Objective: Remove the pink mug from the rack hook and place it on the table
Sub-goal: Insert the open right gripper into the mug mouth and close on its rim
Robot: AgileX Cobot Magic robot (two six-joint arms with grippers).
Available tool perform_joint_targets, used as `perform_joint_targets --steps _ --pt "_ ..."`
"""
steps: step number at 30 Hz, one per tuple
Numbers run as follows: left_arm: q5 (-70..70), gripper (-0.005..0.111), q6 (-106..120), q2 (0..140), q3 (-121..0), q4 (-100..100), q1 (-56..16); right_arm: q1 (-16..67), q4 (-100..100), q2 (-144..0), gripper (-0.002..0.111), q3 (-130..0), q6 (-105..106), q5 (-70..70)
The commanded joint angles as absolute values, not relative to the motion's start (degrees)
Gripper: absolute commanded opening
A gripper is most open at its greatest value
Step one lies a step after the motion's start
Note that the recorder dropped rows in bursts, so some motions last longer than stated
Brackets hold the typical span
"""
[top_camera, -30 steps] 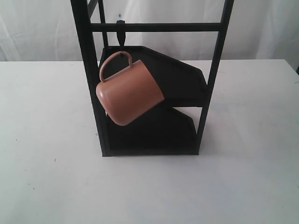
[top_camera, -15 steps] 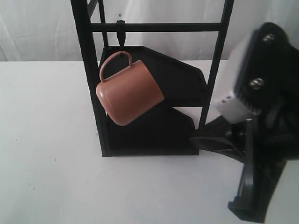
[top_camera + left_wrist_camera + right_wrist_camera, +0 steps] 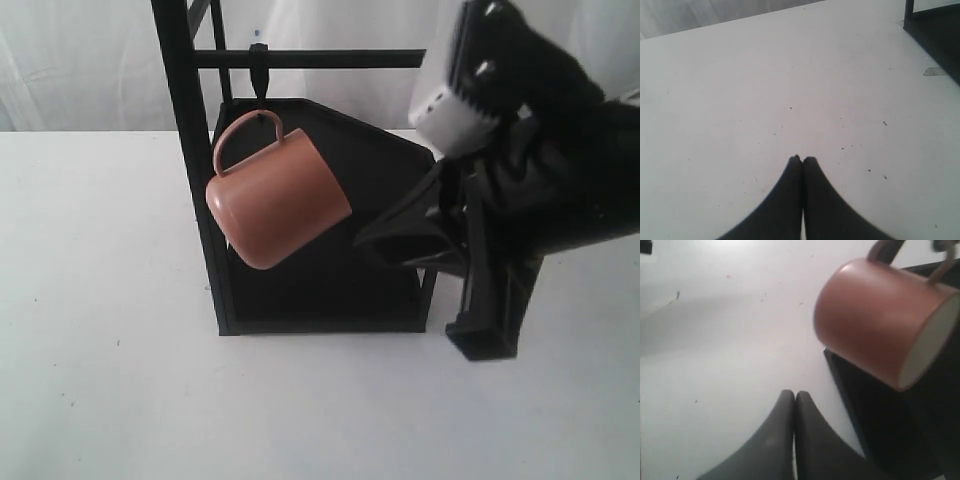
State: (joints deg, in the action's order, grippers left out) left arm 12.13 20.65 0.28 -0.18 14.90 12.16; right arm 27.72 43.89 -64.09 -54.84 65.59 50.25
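Two grippers: both have their black fingers pressed together, tip against tip, with nothing between them.
Right gripper (image 3: 794,394): it sits to the right of the pink mug (image 3: 278,200), in front of the right post of the rack (image 3: 195,170). Its closed point is aimed left at the mug's side, with a gap between tip and mug.
Left gripper (image 3: 802,159): out of the exterior view. Its wrist camera shows it over bare table (image 3: 100,390), well apart from a corner of the rack's base.
Pink mug: hangs tilted by its loop handle (image 3: 245,117) from the rack hook (image 3: 259,82). Its pink bottom is turned low and toward the near left. The cream-white mouth shows only in the right wrist view.
Rack hook: a thin black peg dropping from the crossbar (image 3: 330,59), close to the left post and passing through the handle.
Rack: black and upright, standing on the table around the middle of the scene. Its dark angled shelves (image 3: 380,150) lie behind and below the mug.
Table: white with a few small specks, spreading to the left, right and near side of the rack.
Backdrop: a pale curtain (image 3: 80,60) on the far side.
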Motion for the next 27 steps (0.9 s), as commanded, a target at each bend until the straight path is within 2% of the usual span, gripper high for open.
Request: perform_joint_targets --steps 1,8,18,21,27 --pt "12.02 0.000 20.80 0.00 0.00 15.44 11.84 21.38 50.95 -65.38 0.000 -55.35 72.56 53.13" --pt "12.02 0.000 20.80 0.00 0.00 15.44 11.84 15.86 63.26 -73.11 0.000 -55.35 82.89 62.05" --pt "12.02 0.000 20.80 0.00 0.00 15.44 11.84 15.99 66.55 -73.29 0.002 -55.35 83.86 58.93" --pt "12.02 0.000 20.80 0.00 0.00 15.44 11.84 15.99 66.55 -73.29 0.011 -55.35 84.00 59.04" --pt "12.02 0.000 20.80 0.00 0.00 15.44 11.84 15.99 66.63 -73.66 0.040 -55.35 84.28 58.55"
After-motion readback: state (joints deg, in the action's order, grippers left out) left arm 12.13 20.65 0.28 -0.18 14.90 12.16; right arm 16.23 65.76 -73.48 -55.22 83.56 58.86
